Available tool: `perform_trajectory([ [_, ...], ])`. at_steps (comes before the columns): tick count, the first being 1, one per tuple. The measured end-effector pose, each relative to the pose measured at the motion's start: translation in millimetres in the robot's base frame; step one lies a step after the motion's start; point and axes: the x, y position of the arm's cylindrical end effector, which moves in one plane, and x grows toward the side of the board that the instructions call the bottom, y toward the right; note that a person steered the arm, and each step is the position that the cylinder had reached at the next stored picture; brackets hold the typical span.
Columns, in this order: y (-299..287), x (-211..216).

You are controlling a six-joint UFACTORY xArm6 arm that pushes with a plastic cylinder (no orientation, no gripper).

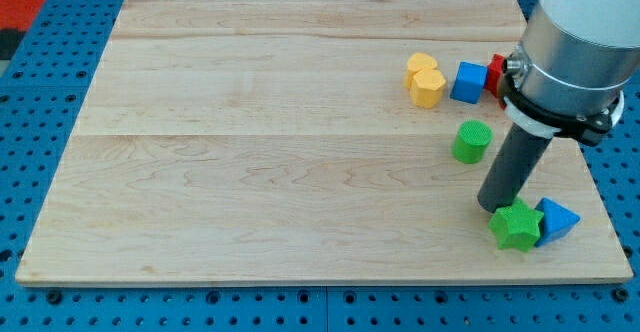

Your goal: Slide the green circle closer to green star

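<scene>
1. Green circle (pixel 472 141), a short ribbed cylinder block, stands right of centre on the pale wooden board (pixel 250 162).
2. Below it, lower right, lies the green star block (pixel 517 225), touching a blue triangular block (pixel 558 219).
3. My tip (pixel 491 205) rests just beside the star's upper left edge, below the circle; the rod carries no pincer.
4. Upper right: two yellow blocks (pixel 426 81), a blue cube (pixel 468 82), a partly hidden red block (pixel 496 73).

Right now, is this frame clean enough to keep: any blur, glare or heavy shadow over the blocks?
Camera view: lighting even and soft, no glare on the wooden board; green circle and green star sharp, with only faint shadows; my tip sits just upper-left of the star; the arm's grey housing is large, near and slightly soft, covering most of the red block.
</scene>
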Motion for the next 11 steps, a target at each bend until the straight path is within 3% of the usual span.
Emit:
perform_trajectory([
  [4,16.5,-27.0],
  [7,32.0,-86.5],
  [11,-13.5,-107.3],
])
